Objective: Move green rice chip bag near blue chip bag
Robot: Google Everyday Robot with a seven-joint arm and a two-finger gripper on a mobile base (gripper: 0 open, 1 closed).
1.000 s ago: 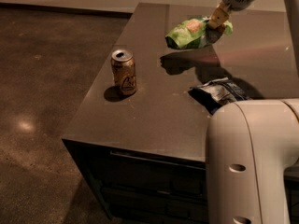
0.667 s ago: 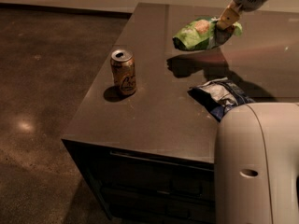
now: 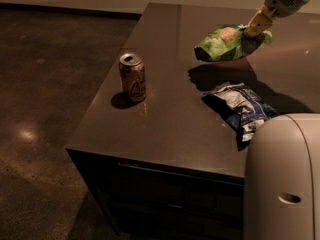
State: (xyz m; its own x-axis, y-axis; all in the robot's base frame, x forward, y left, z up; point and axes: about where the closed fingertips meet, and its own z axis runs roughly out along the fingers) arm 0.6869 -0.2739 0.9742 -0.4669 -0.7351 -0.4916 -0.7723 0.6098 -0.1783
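The green rice chip bag [image 3: 224,43] hangs in the air above the dark table [image 3: 170,114], held by its right end and casting a shadow on the tabletop below. My gripper [image 3: 256,27] comes in from the upper right and is shut on the bag's right end. The blue chip bag [image 3: 241,108] lies flat on the table below the green bag, toward the front, close to the right side of the view.
A tan soda can [image 3: 132,77] stands upright on the table's left part. A large pale part of my robot body [image 3: 282,179] fills the lower right and hides the table's front right. The dark floor [image 3: 45,84] lies to the left.
My gripper has carried the green bag a little to the right and kept it lifted. The pale robot body has shifted right in the view.
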